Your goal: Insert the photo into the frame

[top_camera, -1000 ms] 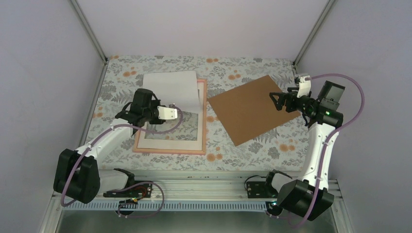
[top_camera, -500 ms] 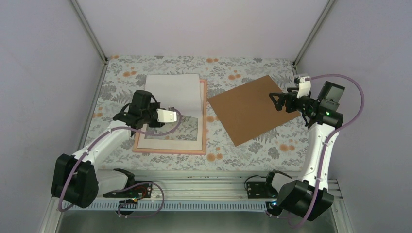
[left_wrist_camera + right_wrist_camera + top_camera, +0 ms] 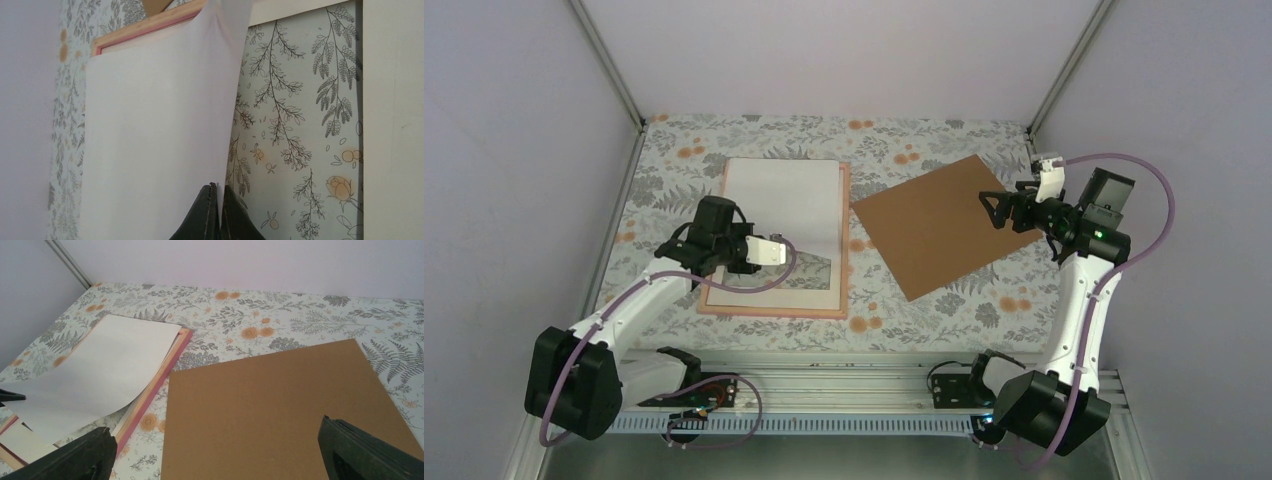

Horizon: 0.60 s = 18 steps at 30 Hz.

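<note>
At the left, the left gripper (image 3: 216, 192) is seen with its fingers pressed together on the near edge of the photo (image 3: 155, 140), so the sheet is pinched and lifted at that end. The photo is turned white side up and bows down toward its far end, which rests inside the far corner of the frame (image 3: 145, 27). The near part of the frame is left uncovered, and there the floral cloth is seen through the pane inside the white mat (image 3: 392, 125). The step in hand is judged to be the laying of the photo flat into the frame. For this the pinched edge should be lowered slowly and drawn slightly toward the near rail, so that the bow is taken out and no crease is made. The long edges should be kept parallel to the frame's rails, and the sheet should be let go only once it lies flat, since limp paper may slide or spring back. Further right, the brown backing board (image 3: 934, 228) lies on the cloth just beside the frame, not yet needed. At the far right, the right gripper (image 3: 1001, 207) is held above the board's far-right edge with its fingers wide apart and nothing between them.
</note>
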{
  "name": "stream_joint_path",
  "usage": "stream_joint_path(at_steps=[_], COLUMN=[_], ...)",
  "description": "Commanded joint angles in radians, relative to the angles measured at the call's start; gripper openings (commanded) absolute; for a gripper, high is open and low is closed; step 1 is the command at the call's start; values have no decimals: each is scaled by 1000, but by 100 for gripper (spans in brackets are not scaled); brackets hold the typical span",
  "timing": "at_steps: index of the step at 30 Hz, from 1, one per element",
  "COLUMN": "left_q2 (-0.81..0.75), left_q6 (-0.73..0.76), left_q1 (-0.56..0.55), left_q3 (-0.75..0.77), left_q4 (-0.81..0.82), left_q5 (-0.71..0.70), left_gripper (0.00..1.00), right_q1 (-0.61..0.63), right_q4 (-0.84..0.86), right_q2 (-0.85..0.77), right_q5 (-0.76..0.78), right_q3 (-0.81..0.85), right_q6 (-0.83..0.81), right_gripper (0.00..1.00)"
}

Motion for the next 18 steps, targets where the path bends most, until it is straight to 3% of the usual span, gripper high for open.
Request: stream_joint_path(at_steps=[1, 18], left_q2=[-17, -48], left_q6=[10, 15], left_q1=[-7, -23], left_q3=[-17, -58], left_q4=[-34, -57], left_q5=[44, 48], left_gripper=[2, 2], right_q1=[-14, -21], right_q4=[11, 13], right_q2=[-14, -17], right_q5=[-30, -35], right_q3=[-6, -11], right_q6=[10, 10], right_gripper=[100, 100])
